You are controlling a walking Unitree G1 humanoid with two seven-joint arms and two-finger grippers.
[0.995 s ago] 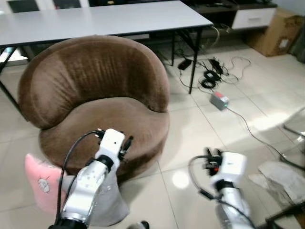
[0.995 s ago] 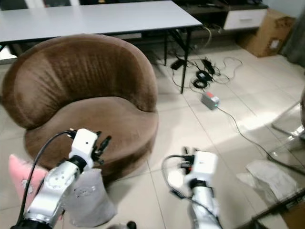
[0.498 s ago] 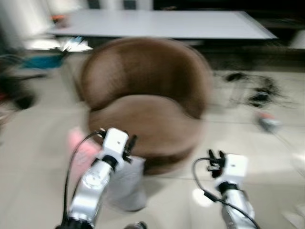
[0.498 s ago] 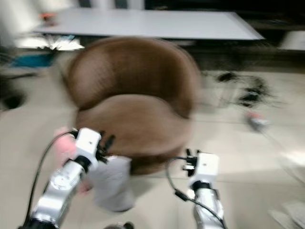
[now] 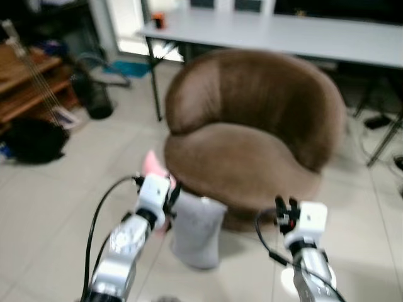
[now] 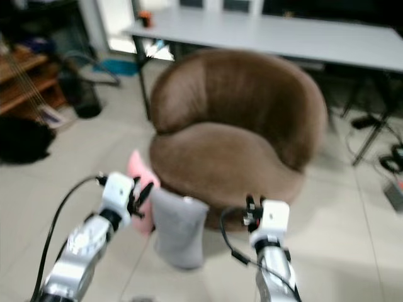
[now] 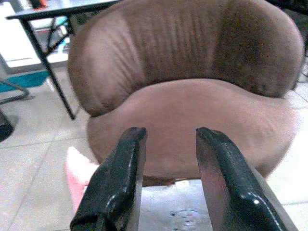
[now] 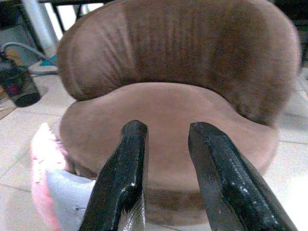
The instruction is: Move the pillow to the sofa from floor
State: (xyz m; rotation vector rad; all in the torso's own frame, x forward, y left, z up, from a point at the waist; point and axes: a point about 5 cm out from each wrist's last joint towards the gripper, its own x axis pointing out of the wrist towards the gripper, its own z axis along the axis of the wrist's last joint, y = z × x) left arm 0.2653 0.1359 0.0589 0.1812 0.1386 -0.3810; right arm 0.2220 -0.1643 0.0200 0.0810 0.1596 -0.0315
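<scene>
A round brown sofa [image 5: 249,135] stands on the pale tiled floor [image 5: 69,189], with a long white bench [image 5: 277,34] behind it. Two pillows lean against the sofa's front on the floor: a grey pillow [image 5: 196,229] standing upright, and a pink pillow [image 6: 141,195] just beside it on the robot's left, partly tucked behind. The task's pillow is thus on the floor and touching the sofa base; which of the two is meant is hard to say, though the grey one stands nearest. Both arms are raised toward the seat. The left gripper [image 7: 168,168] hovers above the top edge of the grey pillow with its fingers apart and nothing between them; the right gripper [image 8: 166,168] points at the sofa front, fingers likewise apart and empty. The step in hand looks like the approach, before any grasp. The next move probably calls for lowering the left gripper so its fingers straddle the pillow's upper edge, closing, then lifting it up onto the seat.
</scene>
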